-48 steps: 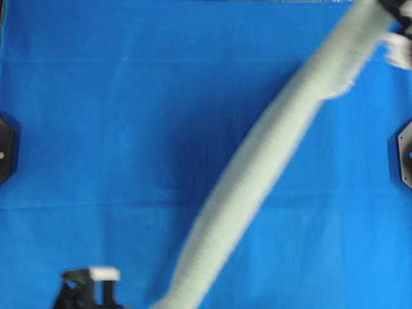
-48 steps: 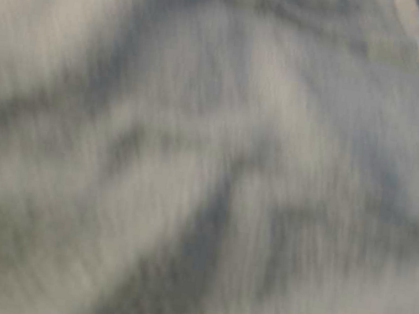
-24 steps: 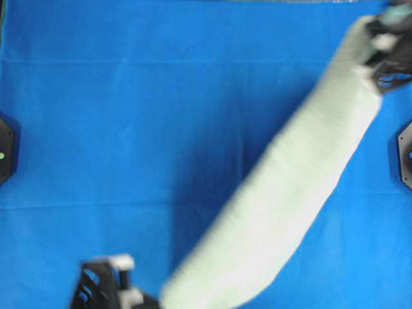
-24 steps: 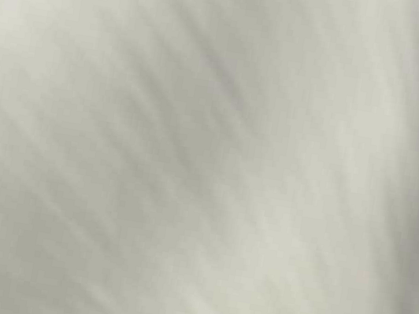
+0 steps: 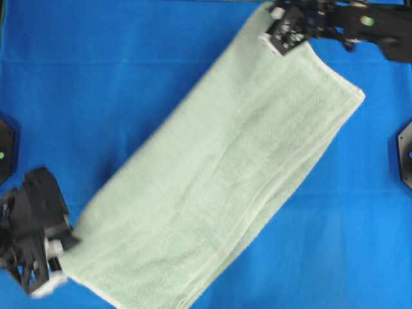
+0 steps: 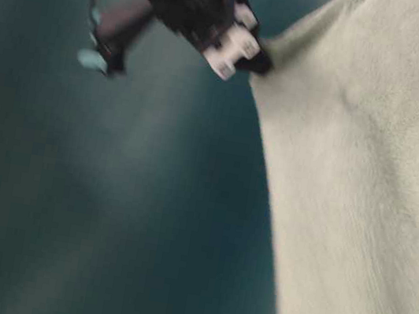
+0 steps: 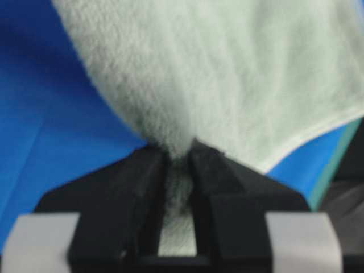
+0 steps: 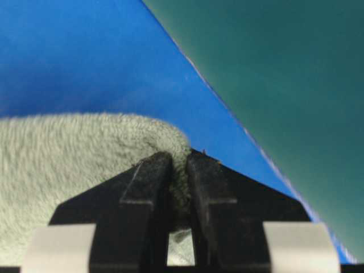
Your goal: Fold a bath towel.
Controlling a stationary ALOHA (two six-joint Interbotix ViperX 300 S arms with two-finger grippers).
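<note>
The pale sage-green bath towel (image 5: 219, 174) hangs spread in a wide diagonal band from lower left to upper right over the blue cloth. My left gripper (image 5: 61, 261) is shut on its lower-left corner. In the left wrist view the black fingers (image 7: 148, 176) of the left gripper (image 7: 179, 151) pinch fuzzy towel (image 7: 227, 74), with a hemmed edge at the right. My right gripper (image 5: 283, 35) is shut on the upper corner. The right wrist view shows the right gripper (image 8: 179, 156) squeezing a fold of towel (image 8: 68, 165). At table level the towel (image 6: 364, 189) hangs from a black gripper (image 6: 253, 56).
The blue table cover (image 5: 96, 84) lies under everything. Black arm bases sit at the left edge (image 5: 5, 148) and the right edge (image 5: 404, 154). A dark teal backdrop (image 8: 284, 68) stands beyond the table's far edge.
The towel was a narrow, blurred strip and is now spread out wide. My left gripper has swung left and up from the bottom edge. My right gripper has moved left along the top.
</note>
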